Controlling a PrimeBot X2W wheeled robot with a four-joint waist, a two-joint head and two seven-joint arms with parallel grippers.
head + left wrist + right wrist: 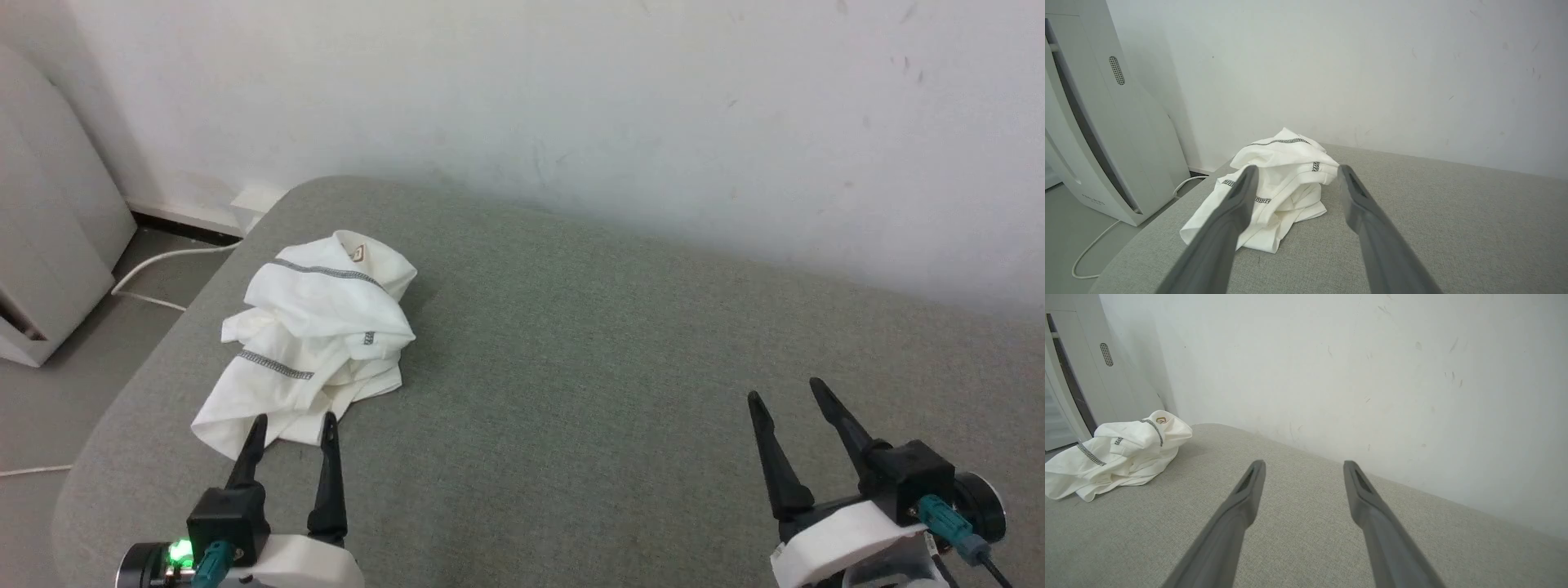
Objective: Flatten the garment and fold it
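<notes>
Garment: the white shirt (314, 343) lay crumpled in a loose heap on the counter, not flattened and not folded.
Garment position: near the counter's far left rounded corner, close to its left edge and short of the wall.
Garment details: dark zigzag stitching (326, 270) ran across the upper folds, and a small tan neck label (356, 252) sat at the top of the heap, toward the wall.
Counter: the grey fabric-covered counter (588, 367) reached back to the wall.
Left gripper: the left gripper (294, 416) had its two dark fingers spread wide and held nothing. In the head view its tips stood at the heap's near edge; whether they touched the cloth could not be told.
Left wrist view: the shirt (1286, 163) showed ahead, between the parted fingers of the gripper (1297, 167).
Right gripper: the right gripper (784, 389) was also wide open and empty, over bare counter well apart from the shirt.
Right wrist view: the shirt (1122, 453) lay far to the left of the gripper (1303, 462).
Surroundings: a pale wall (571, 98) stood behind, a white appliance (1098, 134) stood on the floor at left, and a white cable (163, 261) ran beside it.
</notes>
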